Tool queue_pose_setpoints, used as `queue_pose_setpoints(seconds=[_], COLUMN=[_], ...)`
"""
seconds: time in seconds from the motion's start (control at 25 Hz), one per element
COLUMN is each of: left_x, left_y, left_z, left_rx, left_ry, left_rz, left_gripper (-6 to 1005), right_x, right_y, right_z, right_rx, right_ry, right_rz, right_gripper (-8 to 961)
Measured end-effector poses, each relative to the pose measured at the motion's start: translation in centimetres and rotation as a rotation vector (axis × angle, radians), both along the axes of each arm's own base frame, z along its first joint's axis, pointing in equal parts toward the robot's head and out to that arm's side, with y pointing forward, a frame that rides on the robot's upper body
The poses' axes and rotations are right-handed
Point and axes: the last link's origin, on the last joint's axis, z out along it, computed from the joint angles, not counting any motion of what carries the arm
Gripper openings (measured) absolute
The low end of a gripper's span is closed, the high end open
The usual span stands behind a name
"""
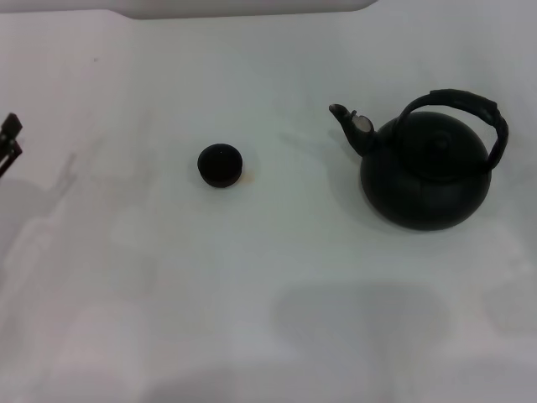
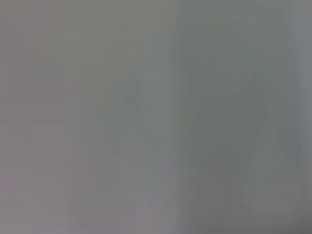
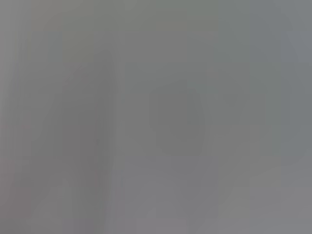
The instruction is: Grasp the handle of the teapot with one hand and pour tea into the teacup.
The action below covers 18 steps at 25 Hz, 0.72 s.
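The wide white surface (image 1: pixel 277 285) is carrying everything here, and nothing on it is being touched. Toward the robot's right the large round matte-black teapot (image 1: pixel 425 172) is sitting upright, its short spout with the pale round spot (image 1: pixel 362 123) pointing toward the robot's left. The thick black arched handle (image 1: pixel 470 105) is rising over its top and leaning toward the far right side rather than standing centred. That lean is the first risk: a grasp coming straight down over the lid would likely be missing the arch or nudging the pot.

Well apart from it, toward the left, the tiny glossy dark brown-black teacup (image 1: pixel 221 164) is standing alone. Its small mouth is leaving little margin, so a stream from such a big pot could be landing on the surface, and a bump from the spout would probably be sliding the light cup away.

The left claw (image 1: pixel 10 138) is only just showing at the left edge; whether it is spread or pressed together, I cannot tell. The right claw is not showing at all, and both wrist views are showing only featureless grey.
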Motion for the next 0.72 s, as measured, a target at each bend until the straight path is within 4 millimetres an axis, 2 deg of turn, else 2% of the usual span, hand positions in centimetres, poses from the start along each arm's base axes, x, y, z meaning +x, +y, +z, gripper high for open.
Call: queue_pose_setpoints(seconds=[0.16,0.32,0.48,0.72], left_x=[-0.2,-0.5,-0.4,-0.3], left_y=[-0.1,-0.3,-0.8,-1.0], left_z=[0.6,0.9,1.3,1.5], left_rx=[0.049,0.084,0.147,0.209], left_ry=[-0.024,-0.050,-0.116,-0.184], left_rz=[0.022,0.042,0.043,0.053], left_gripper=[812,812,812,813], right_x=[1.0,2.1,2.7,2.3], right_y=[0.5,1.4,2.2,3.9], right_z=[-0.9,-1.4,-1.0,-0.3], right_rx=[0.057,0.041,0.035,0.050], right_ry=[0.020,-0.008,-0.032,-0.084], right_rz=[-0.084,-0.173,-0.213,-0.188], right_gripper=[805,803,800,799])
